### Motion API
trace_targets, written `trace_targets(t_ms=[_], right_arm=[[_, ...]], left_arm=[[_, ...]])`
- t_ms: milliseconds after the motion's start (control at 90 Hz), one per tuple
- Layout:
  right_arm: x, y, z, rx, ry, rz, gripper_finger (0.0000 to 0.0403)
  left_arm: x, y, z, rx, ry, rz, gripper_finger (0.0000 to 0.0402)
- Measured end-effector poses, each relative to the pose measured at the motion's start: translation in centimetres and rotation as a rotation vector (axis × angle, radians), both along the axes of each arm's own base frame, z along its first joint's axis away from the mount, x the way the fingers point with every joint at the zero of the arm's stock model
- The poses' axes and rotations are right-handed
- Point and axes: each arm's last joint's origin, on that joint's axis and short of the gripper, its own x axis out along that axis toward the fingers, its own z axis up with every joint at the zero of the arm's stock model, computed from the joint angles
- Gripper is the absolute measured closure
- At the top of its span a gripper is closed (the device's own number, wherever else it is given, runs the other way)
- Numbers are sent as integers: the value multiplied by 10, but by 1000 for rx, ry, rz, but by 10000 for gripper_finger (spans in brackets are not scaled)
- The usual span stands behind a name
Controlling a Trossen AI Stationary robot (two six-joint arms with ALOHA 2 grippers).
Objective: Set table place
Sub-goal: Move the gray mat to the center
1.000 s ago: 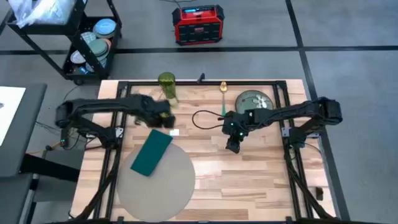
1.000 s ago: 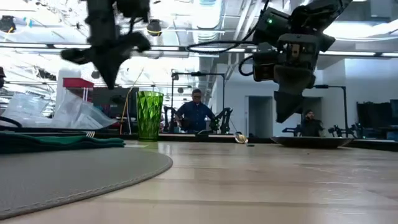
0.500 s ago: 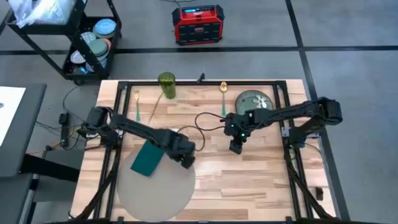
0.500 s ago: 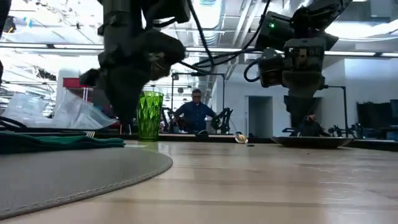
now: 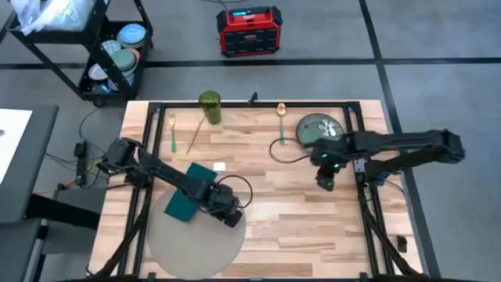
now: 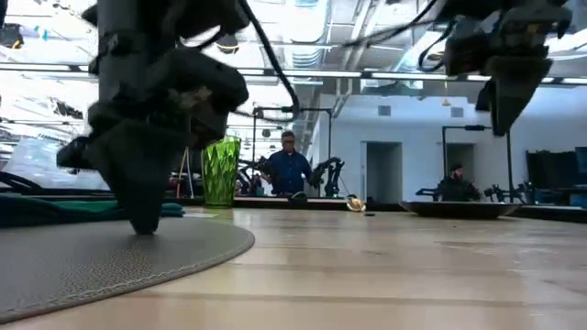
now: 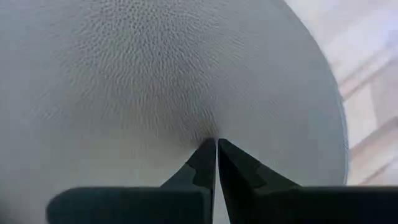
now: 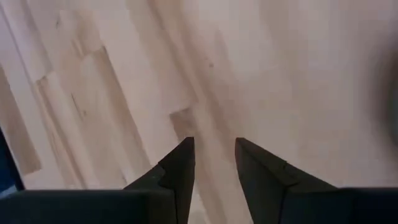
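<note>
Your left end effector (image 5: 232, 219), fingers together, presses its tips on the place (image 5: 196, 235) at the worktop's (image 5: 313, 227) near-left; dragging may rumple it. Right end effector (image 5: 325, 183) hovers slightly apart.

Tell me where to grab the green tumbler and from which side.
Grip the green tumbler around its upright wall, coming level from the table's open middle. It stands upright at the far edge, so a side pinch seems safest. The right tool, open over bare wood, looks freer than the left tool.
</note>
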Motion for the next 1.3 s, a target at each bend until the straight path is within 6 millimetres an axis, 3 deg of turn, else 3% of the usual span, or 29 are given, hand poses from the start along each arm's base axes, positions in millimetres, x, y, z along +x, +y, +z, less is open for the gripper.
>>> trace_targets(t_ms=[111, 244, 411, 533, 722, 889, 1011, 1100, 1300], right_arm=[[-17, -3, 16, -12, -113, -96, 312], [-27, -5, 25, -31, -189, -166, 317], [-25, -8, 24, -33, -183, -184, 321], [-18, -9, 20, -31, -167, -186, 322], [-2, -11, 17, -32, -194, -185, 322], [12, -13, 16, -30, -246, -182, 322], [17, -12, 16, 7, -261, -183, 322], [18, -12, 16, 32, -267, -189, 322], [19, -12, 16, 32, -268, -184, 322]], left_arm=[[-3, 11, -12, -41, -29, 27, 401], [5, 38, -16, -61, -93, 78, 401], [20, 80, -13, -4, -210, 151, 401], [25, 99, -10, 25, -244, 188, 401], [44, 108, 2, 52, -363, 196, 401], [73, 95, -10, -13, -346, 42, 401], [86, 82, 23, 141, -296, -13, 401], [86, 86, 50, 270, -217, -99, 401], [74, 86, 101, 314, 26, -251, 401]])
